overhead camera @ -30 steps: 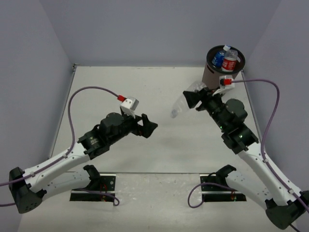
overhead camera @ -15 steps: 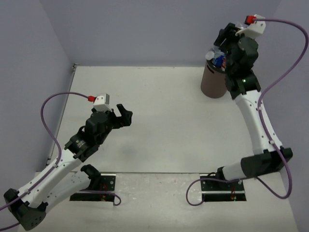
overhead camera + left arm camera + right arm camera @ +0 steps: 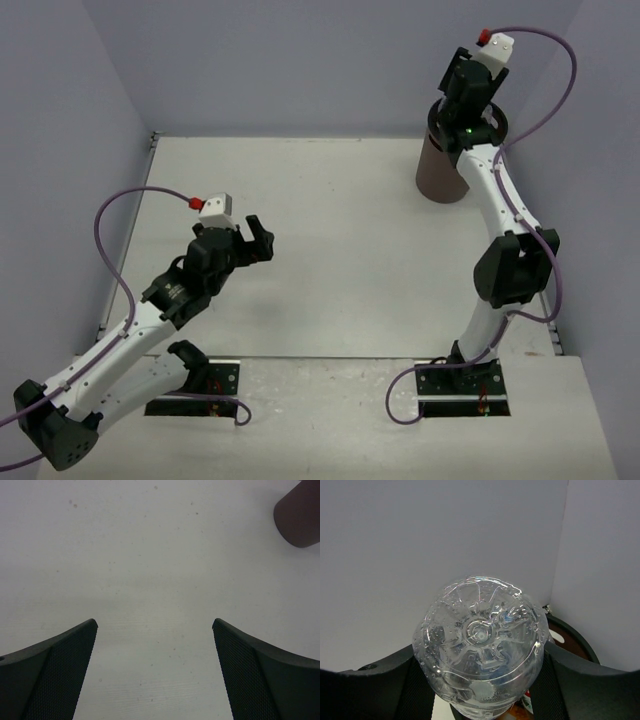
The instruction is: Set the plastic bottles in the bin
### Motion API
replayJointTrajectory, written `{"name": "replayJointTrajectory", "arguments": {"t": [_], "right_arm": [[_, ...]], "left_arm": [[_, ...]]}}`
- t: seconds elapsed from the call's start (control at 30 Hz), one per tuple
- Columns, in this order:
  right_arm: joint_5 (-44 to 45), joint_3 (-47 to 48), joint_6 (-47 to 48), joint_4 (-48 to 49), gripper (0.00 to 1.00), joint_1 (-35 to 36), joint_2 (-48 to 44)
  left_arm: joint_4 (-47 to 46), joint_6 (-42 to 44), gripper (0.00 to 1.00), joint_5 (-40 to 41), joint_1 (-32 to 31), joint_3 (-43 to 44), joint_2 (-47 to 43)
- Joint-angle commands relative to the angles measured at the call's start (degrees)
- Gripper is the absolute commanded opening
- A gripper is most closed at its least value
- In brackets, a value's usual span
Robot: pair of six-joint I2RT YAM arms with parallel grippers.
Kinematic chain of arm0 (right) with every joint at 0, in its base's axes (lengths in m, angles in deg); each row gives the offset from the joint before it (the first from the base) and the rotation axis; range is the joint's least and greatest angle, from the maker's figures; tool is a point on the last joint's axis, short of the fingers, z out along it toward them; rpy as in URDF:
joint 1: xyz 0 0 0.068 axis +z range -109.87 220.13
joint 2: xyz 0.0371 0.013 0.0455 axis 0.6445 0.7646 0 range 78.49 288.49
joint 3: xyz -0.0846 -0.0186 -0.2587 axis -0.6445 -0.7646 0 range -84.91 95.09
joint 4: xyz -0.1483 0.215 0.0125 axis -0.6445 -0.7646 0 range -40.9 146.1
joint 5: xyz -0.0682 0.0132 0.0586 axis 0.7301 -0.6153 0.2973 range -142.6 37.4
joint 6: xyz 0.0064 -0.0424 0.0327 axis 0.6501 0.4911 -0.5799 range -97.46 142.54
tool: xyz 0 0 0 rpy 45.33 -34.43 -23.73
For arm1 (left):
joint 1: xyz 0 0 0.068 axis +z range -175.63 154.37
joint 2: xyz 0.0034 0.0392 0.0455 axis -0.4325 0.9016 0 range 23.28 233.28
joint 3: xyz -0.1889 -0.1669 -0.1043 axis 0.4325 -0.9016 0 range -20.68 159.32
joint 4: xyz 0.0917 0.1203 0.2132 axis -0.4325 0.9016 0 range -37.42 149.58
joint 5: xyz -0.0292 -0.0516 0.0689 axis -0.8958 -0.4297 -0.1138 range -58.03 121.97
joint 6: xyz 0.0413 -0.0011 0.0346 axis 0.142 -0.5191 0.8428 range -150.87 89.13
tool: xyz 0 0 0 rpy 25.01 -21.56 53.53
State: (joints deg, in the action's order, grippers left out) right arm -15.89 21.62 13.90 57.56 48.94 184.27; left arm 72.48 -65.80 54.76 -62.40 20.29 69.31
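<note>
Left gripper [image 3: 258, 240]: well apart from the bin [image 3: 438, 178], off to its left, raised well over bare table [image 3: 150, 555]. Jaws are spread wide with nothing between them. The bin shows only as a corner at the far upper right of the left wrist view. No hazard from this arm as it stands.

Bin: upright on the table by the far wall. The right arm [image 3: 505, 270] reaches over its mouth, so the top view hides the contents.

Right gripper [image 3: 482, 690]: above the bin, jaws clamped on the plain clear bottle [image 3: 480, 640], one finger on each flank. Base faces the wrist camera, neck points down. Droplets inside. The bin's rim shows mostly to the lower right of the bottle, with a sliver at the lower left, so centring over the mouth is uncertain.

Risks (judgement):
- Release while off-centre: the bottle clips the rim and bounces out onto the table.
- Descent too low: the wrist knocks the rim, and a tall tapered bin may tip and spill.
- The thin round wall may twist in the grip, so the bottle drops askew.
</note>
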Motion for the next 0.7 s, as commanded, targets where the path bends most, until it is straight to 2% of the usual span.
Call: {"name": "replayJointTrajectory", "arguments": {"t": [0.0, 0.07, 0.1, 0.13, 0.17, 0.2, 0.23, 0.43, 0.67], "right_arm": [[3.6, -1.9, 0.8, 5.7, 0.27, -1.1, -0.9], [3.1, -3.5, -0.2, 4.8, 0.37, -1.3, -1.2], [2.8, -4.1, -0.5, 4.6, 0.49, -1.3, -1.4], [1.9, -4.7, -1.0, 4.1, 0.69, -1.3, -1.6], [1.7, -4.8, -1.2, 3.1, 0.78, -1.4, -1.7], [1.0, -4.8, -1.2, 2.7, 0.91, -1.4, -1.8], [0.2, -4.6, -1.1, 2.2, 0.98, -1.4, -1.8], [-3.8, -1.6, -1.1, -4.5, 0.99, -1.4, -2.3], [-9.3, -4.7, -1.7, -8.3, 0.99, -1.5, -8.9]], "left_arm": [[-0.6, 0.0, 1.0, 1.4, 0.3, -0.3, -0.8], [-0.6, -0.1, 1.0, 1.2, 0.3, -0.4, -0.7], [-0.5, -0.1, 1.0, 1.1, 0.4, -0.3, -0.8], [-0.5, -0.2, 1.0, 1.0, 0.3, -0.3, -0.8], [-0.3, -0.3, 1.0, 1.0, 0.4, -0.3, -0.8], [-0.3, -0.4, 1.0, 0.9, 0.3, -0.3, -0.9], [-0.2, -0.4, 1.0, 0.7, 0.3, -0.2, -1.0], [0.7, -1.3, 1.0, 0.0, 0.4, -0.4, -1.9], [3.4, -3.2, 1.0, -0.7, 0.3, -0.3, -3.5]]}}
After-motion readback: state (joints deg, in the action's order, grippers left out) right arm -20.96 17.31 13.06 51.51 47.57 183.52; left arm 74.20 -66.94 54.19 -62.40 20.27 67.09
